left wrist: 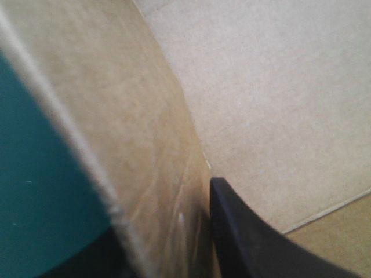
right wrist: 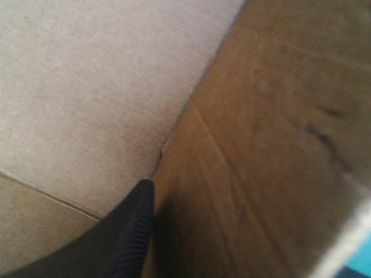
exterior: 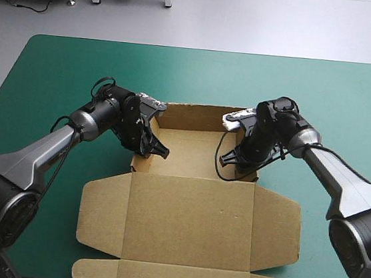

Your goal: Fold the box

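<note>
The brown box [exterior: 190, 213] sits mid-counter [exterior: 52, 70] on the teal-green cover, its tray walls raised and its lid flat toward the near edge. The left hand [exterior: 152, 150] and the right hand [exterior: 235, 161] each straddle 1 of the 2 side walls.

Worktop [exterior: 59, 71]: one, teal-green cover.
Box [exterior: 198, 147]: one, brown.
Raised walls: three. Far wall [exterior: 198, 117] at 12 o'clock, left wall [left wrist: 145, 145] at 9 o'clock, right wall [right wrist: 278, 145] at 3 o'clock.
Lid [exterior: 189, 226]: one, flat, at 6 o'clock.
Side flaps on lid: two. Left flap [exterior: 102, 213], right flap [exterior: 276, 230].
Grippers: two. Left gripper [exterior: 154, 152] open around left wall, right gripper [exterior: 231, 159] around right wall.
Black fingers [left wrist: 243, 243] visible close up: two on left side, one on right side.
</note>
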Robot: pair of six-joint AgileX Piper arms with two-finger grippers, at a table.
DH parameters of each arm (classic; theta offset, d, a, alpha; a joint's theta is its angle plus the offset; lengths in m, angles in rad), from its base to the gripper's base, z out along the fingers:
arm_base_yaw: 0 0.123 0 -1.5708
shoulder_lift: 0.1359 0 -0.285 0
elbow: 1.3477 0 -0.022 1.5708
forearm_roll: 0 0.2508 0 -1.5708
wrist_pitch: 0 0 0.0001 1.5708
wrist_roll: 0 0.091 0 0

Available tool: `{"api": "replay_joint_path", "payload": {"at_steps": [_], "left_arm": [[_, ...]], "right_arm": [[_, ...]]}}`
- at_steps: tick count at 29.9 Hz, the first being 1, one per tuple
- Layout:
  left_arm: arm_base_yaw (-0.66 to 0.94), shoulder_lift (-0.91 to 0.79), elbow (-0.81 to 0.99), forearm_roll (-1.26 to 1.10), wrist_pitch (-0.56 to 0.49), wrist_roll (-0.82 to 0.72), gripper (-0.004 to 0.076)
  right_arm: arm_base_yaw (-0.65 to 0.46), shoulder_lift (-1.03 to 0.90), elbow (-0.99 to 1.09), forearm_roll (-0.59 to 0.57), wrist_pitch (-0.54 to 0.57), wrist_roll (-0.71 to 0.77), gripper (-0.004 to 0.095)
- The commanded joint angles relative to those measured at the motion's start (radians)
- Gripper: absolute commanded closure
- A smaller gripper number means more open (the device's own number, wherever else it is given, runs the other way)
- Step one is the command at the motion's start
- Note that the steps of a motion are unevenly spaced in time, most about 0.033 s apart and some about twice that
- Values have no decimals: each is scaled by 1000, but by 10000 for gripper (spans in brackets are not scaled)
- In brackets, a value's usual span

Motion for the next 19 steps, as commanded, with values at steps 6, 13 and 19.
{"api": "replay_joint_path", "payload": {"at_steps": [6,13,19], "left_arm": [[-16,-30,-18,-51,-10,12,353],[-16,-53,-18,-49,-13,12,345],[-14,-84,-18,-5,-8,-8,344]], "right_arm": [[9,-46,-28,35,-15,-32,257],[7,-48,-60,-19,0,-32,256],[7,-57,-119,-37,11,-44,256]]}}
